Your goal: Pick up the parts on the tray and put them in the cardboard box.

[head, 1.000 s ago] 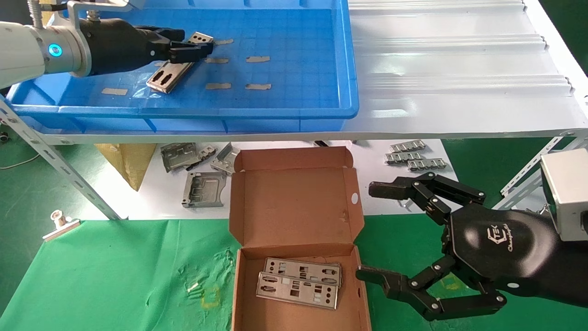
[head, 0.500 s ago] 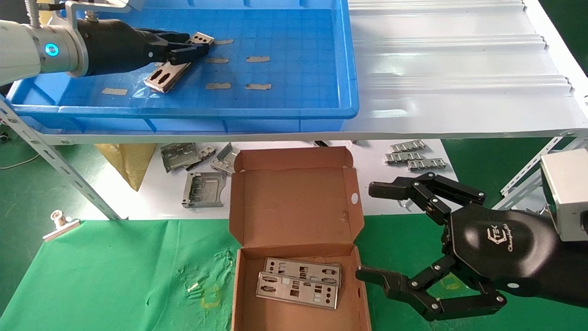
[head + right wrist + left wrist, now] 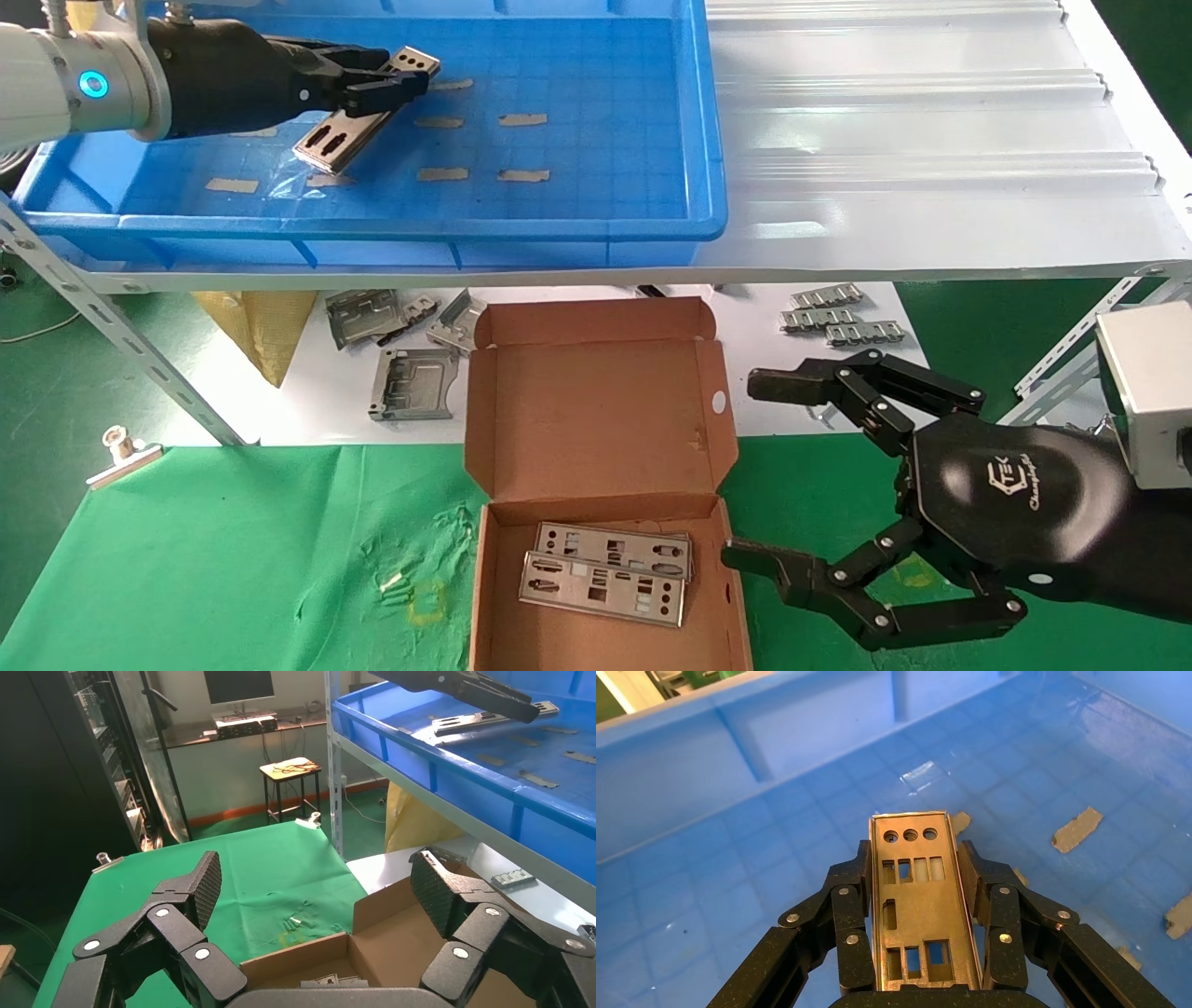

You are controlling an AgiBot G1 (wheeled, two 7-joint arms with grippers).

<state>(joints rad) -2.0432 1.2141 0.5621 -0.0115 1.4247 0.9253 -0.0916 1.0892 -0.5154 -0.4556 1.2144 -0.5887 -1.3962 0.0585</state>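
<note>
Head view, left gripper (image 3: 396, 82) clamping part (image 3: 363, 114), above tray (image 3: 596, 228) floor.

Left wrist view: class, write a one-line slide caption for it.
Left hand shut on a punched silver plate above the blue tray's gridded floor.

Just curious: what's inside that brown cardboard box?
Two punched silver plates lie overlapping on the cardboard box floor, the nearer one partly covering the other. Anything beneath them is hidden.
</note>
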